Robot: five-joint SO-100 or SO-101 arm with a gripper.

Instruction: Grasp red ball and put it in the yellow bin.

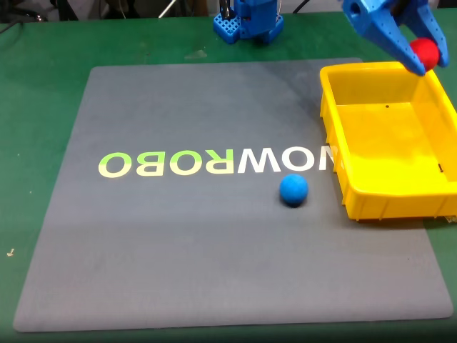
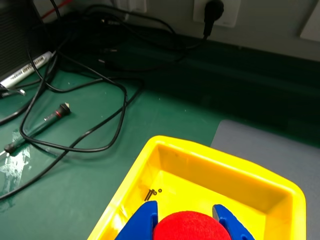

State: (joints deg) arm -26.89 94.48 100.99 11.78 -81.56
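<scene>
Ball: your small matte red ball (image 1: pixel 424 51) sits pinched in the blue claw (image 1: pixel 427 56), above the tray's far end.
Claw: clamped on the ball from both sides.
Tray: bright yellow rectangular plastic bin (image 1: pixel 357 193) at 3 o'clock on the grey mat (image 1: pixel 178 243).
Neighbour: blue ball (image 1: pixel 293 190) just beside the bin, at its 9 o'clock.

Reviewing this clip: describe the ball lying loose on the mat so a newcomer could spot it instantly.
In the fixed view, start at the large grey mat with the pale ROBO lettering. Just below the lettering's right end, left of the bright yellow rectangular plastic bin, lies a small matte blue ball. It is blue and on the mat, whereas the small matte red ball sits in the blue end effector above the bin.
</scene>
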